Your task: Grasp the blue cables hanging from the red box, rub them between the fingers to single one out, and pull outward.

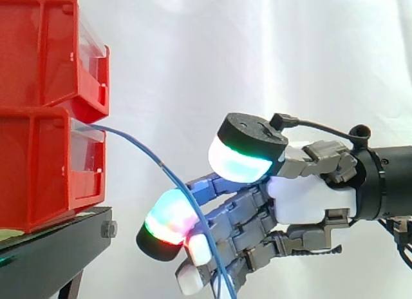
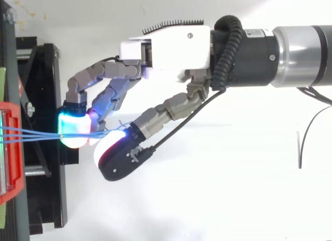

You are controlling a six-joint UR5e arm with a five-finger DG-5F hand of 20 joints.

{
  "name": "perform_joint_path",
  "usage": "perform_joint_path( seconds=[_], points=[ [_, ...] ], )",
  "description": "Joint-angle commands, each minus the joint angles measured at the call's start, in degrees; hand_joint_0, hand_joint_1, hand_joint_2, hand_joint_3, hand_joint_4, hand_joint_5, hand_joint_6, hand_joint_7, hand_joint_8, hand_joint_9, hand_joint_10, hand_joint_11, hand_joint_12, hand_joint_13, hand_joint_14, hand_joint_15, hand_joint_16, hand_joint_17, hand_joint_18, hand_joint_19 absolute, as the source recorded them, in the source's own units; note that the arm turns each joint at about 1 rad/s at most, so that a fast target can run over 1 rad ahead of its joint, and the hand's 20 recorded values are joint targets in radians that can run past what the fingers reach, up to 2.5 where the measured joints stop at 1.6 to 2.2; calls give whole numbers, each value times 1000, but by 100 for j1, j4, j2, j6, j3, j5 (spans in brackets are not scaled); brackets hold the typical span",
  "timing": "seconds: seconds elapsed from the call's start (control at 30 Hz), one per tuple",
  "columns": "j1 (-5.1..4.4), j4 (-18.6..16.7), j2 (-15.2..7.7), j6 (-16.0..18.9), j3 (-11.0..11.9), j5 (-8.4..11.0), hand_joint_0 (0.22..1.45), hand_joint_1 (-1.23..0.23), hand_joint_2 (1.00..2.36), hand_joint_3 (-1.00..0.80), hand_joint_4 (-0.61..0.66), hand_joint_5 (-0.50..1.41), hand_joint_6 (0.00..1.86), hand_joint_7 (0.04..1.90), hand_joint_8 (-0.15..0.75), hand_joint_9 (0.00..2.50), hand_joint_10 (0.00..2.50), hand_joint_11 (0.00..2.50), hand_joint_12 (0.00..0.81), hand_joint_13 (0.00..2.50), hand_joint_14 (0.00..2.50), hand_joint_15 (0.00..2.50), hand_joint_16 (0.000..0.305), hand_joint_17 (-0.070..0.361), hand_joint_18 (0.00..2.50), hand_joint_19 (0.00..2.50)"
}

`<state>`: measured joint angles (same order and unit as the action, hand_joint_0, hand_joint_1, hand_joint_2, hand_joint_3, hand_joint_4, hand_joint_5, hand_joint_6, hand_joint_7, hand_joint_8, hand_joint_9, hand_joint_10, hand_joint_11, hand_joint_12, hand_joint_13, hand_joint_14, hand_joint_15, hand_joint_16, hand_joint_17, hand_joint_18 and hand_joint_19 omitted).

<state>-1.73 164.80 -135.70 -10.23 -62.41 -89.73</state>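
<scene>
Thin blue cables (image 2: pixel 31 133) run out of the lower red bin (image 1: pixel 38 170) and draw together at a glowing cyan fingertip (image 2: pixel 75 128). In the side view a blue cable (image 1: pixel 161 167) arcs from the bin's front down to the right and passes between the curled fingers, beside a pad (image 1: pixel 168 221) glowing red and green. The hand (image 1: pixel 309 196) reaches in from the right, a little below the bin's front. Its fingers are curled round the cables, and the thumb pad (image 1: pixel 248 154) stands above them. In the top view the hand (image 2: pixel 166 51) has its thumb (image 2: pixel 116 150) close by the cables.
A second red bin (image 1: pixel 38 48) sits stacked on the lower one. Both rest on a black stand (image 1: pixel 58 241) at the left. A white curtain hangs behind. The red bin's edge (image 2: pixel 11 147) lies at the far left of the top view.
</scene>
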Motion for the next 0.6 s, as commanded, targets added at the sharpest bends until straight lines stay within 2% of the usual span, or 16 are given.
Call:
perform_joint_path(
  seconds=[0.0,0.27,0.33,0.37,0.43,0.57],
  points=[
    [33,26,0,21,1,8,565,-746,1000,-500,239,-152,813,1102,250,682,8,443,352,688,13,437,43,97,624,622],
    [24,52,0,12,132,43,573,-773,1000,-500,247,-144,804,1120,250,718,8,443,354,724,13,445,43,97,645,630],
    [6,52,0,3,194,60,602,-767,1005,-437,225,-144,801,1158,248,716,12,449,352,729,13,454,42,95,642,632],
    [-2,52,0,3,194,69,600,-787,1012,-279,166,-162,831,1147,247,705,9,464,350,726,16,456,43,96,649,642],
    [-20,70,0,3,238,131,604,-790,1016,-160,159,-181,862,1105,256,691,8,478,363,726,13,454,45,101,670,629],
    [-55,78,0,3,238,280,607,-785,1016,-153,187,-184,869,1084,257,693,8,511,363,729,15,469,45,101,677,636]
  ],
)
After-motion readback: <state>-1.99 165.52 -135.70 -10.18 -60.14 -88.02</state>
